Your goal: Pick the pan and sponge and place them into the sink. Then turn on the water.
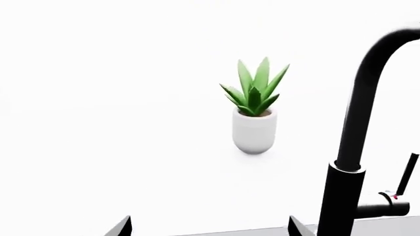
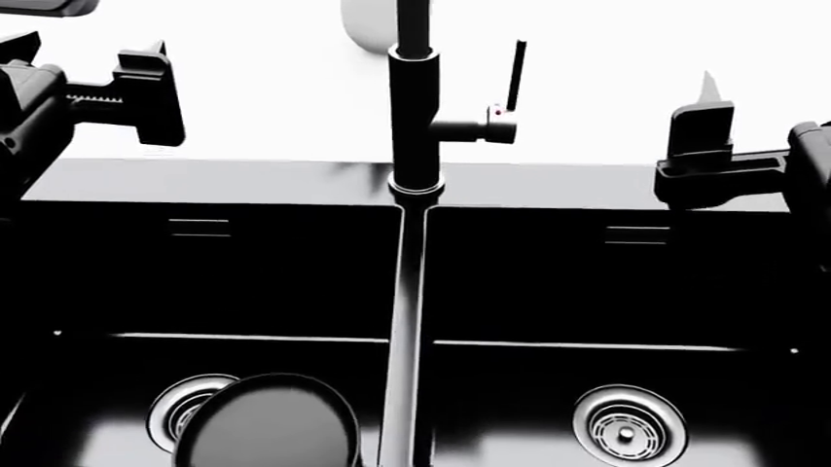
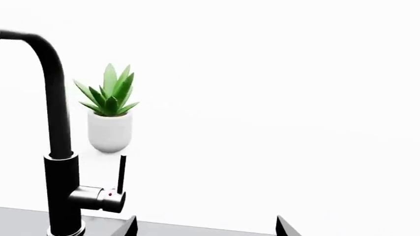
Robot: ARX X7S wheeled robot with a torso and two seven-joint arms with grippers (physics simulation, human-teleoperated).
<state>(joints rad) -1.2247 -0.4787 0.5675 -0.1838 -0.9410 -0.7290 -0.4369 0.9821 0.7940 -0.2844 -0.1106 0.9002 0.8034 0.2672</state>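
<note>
Both jaws stand released and empty. With the pan [image 2: 269, 423] in the sink [image 2: 546, 187], I'd nudge the stiff, thin faucet lever [image 2: 517, 76] sideways with my right gripper [image 2: 707, 146].

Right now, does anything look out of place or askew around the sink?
The pan sits tilted in the sink's left bowl, over part of the drain. The sponge is not in view. The faucet and its lever stand upright; no water runs. Both grippers are empty.

White counter [image 2: 260, 97], potted succulent [image 1: 254, 110] and black faucet [image 2: 415, 107] on it, sink [image 2: 234, 181] inset
</note>
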